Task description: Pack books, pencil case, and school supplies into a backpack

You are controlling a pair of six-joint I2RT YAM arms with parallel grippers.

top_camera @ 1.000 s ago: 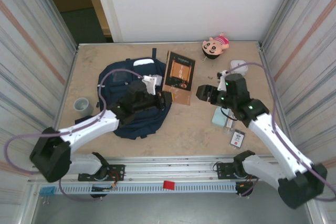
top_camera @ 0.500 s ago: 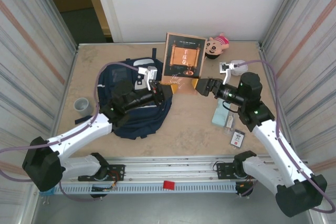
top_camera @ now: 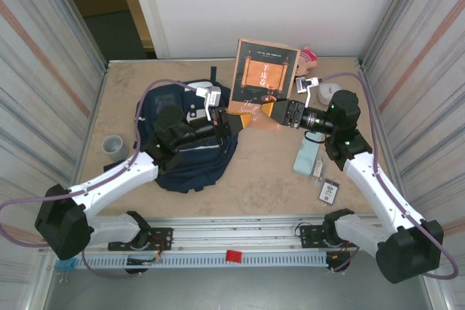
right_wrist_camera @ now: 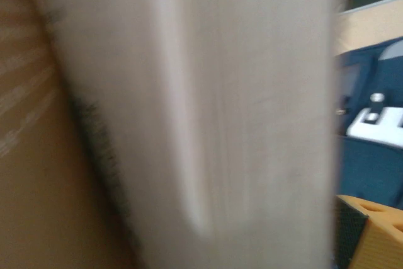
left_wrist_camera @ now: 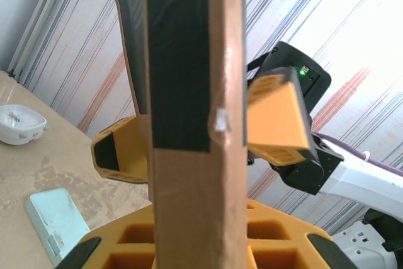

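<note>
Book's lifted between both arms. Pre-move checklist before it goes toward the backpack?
1. Left gripper shut on the book: ok, clamped at its lower corner.
2. Right gripper gripping the book: not ok, jaws open, one on each side of it.
3. Book off the table, upright: ok.
4. Backpack mouth open: cannot tell, the left arm lies across it.
5. Pencil case and packet packed: not ok, both on the table.
</note>
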